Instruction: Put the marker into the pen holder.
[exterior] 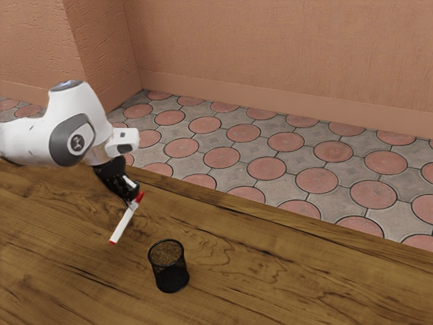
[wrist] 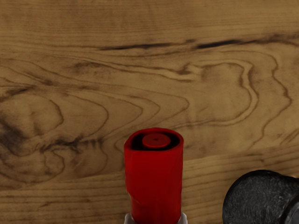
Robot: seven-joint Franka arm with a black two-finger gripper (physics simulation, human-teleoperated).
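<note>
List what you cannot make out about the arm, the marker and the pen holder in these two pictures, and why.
- Arm: its base end, cut off by the exterior view's left edge.
- Marker: any print on its barrel, too small in the exterior view.
- Pen holder: part of it, cut off by the wrist view's right and lower edges.

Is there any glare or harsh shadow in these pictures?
Exterior view: soft light, the white arm paler on top and greyer underneath, no hard-edged shadow beside the pen holder; wrist view: the marker's red end has a dark hollow, no glare on the wood.
</note>
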